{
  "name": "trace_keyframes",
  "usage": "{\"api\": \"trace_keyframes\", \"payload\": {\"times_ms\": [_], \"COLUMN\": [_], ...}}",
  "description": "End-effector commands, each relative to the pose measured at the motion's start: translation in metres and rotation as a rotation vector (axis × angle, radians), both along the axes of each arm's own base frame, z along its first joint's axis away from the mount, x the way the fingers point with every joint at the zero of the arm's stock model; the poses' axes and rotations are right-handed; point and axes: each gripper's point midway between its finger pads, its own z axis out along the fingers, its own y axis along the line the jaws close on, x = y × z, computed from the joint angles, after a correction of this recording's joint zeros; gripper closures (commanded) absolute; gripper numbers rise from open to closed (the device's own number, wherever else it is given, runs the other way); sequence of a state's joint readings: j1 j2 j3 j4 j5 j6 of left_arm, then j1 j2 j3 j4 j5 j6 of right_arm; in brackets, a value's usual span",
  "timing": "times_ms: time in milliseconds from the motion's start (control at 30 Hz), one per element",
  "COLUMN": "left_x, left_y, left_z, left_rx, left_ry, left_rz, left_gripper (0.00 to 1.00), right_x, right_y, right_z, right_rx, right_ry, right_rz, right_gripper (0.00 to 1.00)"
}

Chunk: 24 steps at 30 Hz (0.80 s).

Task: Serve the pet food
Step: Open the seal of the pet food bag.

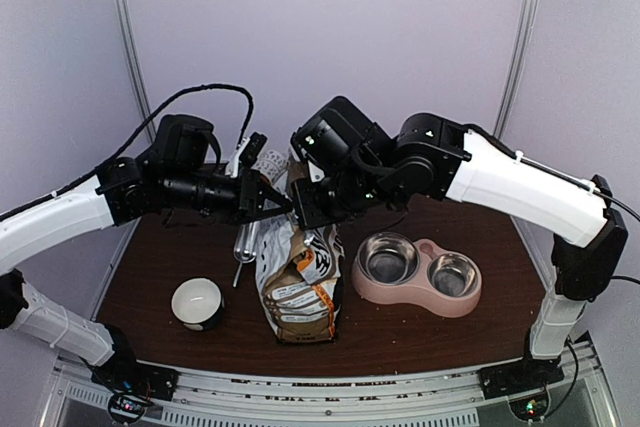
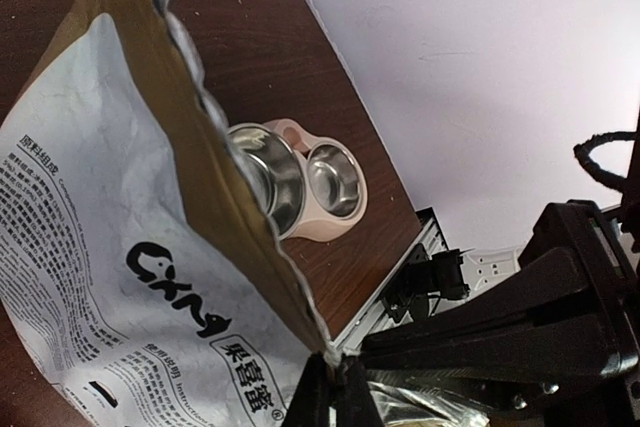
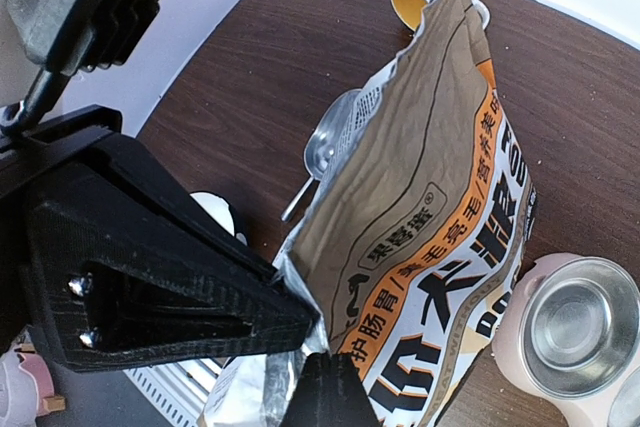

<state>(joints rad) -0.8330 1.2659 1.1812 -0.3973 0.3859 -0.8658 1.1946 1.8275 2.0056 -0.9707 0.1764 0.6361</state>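
The tan, orange and black printed bag stands upright mid-table with its top pinched shut. My left gripper is shut on the bag's top edge from the left; the left wrist view shows its tips pinching the foil rim of the bag. My right gripper is shut on the opposite side of the same rim, seen in the right wrist view against the bag. The pet food is hidden; no kibble shows. The pink double bowl with two empty steel cups sits right of the bag.
A white cup stands front left of the bag. A metal scoop lies behind the bag on the left, and a patterned cup lies on its side farther back. White walls close in the table.
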Motion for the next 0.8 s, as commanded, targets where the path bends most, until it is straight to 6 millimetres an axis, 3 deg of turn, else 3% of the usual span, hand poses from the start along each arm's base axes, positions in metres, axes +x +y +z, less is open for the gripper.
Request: {"api": "trace_keyframes", "payload": {"times_ms": [0,133,267,367,767], "left_x": [-0.014,-0.017,-0.021,-0.025,-0.029], "left_y": [0.015,0.013,0.009,0.006,0.004], "left_z": [0.027,0.035,0.048,0.057,0.073], "left_rx": [-0.044,-0.071,-0.145,-0.181,-0.225], "left_ry": [-0.055,-0.083,-0.125,-0.156,-0.209], "left_rz": [-0.012,-0.032,-0.069,-0.1,-0.136], "left_gripper": [1.0,1.0,1.0,1.0,1.0], "right_x": [0.03,0.028,0.01,0.006,0.004], "right_y": [-0.06,-0.05,-0.023,-0.021,-0.016], "right_z": [-0.003,0.002,0.028,0.042,0.036], "right_rx": [-0.151,-0.063,0.175,0.28,0.28], "right_ry": [-0.073,-0.044,0.007,0.035,0.062], "right_rz": [-0.174,-0.124,0.063,0.121,0.161], "right_gripper": [1.0,1.0,1.0,1.0,1.0]}}
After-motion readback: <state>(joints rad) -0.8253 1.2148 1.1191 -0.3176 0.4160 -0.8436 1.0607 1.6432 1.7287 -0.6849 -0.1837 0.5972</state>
